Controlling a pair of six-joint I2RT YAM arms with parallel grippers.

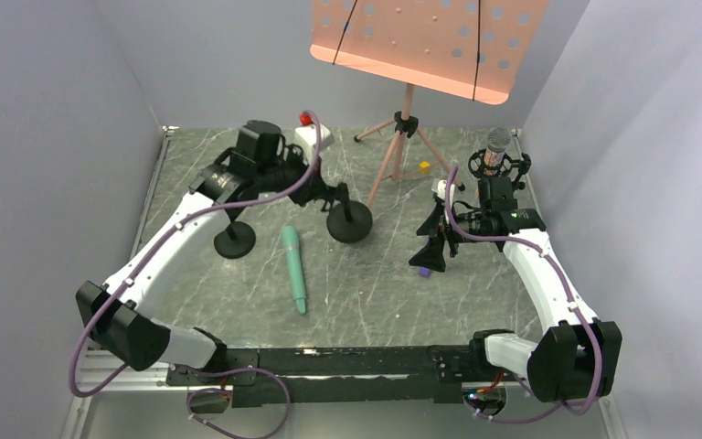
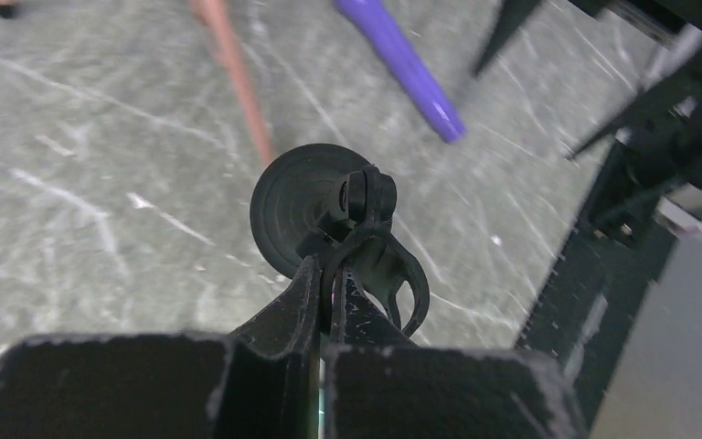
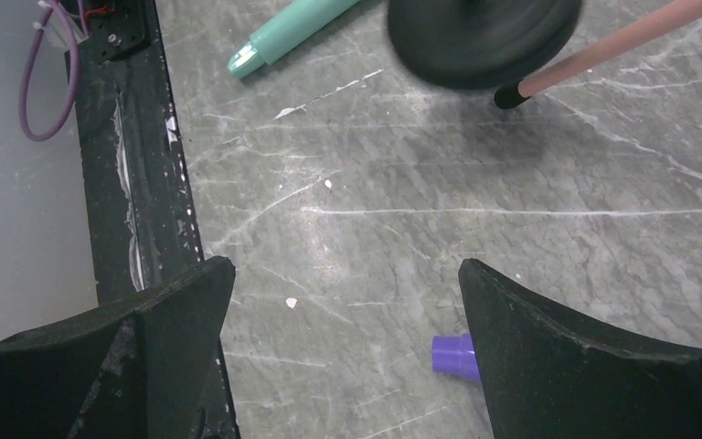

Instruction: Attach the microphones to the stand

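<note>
Left wrist view shows left gripper [image 2: 327, 274] pinched shut, seemingly on black stand clip [image 2: 370, 206], while right gripper [image 3: 347, 267] gapes wide over purple microphone [image 3: 453, 355].

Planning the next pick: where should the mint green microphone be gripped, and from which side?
Grip the mint green microphone around mid-body, coming straight down from above and closing across its narrow width. It lies flat on the table, apart from the black stand bases, with its long sides free. An end grip would probably let it swing.
</note>
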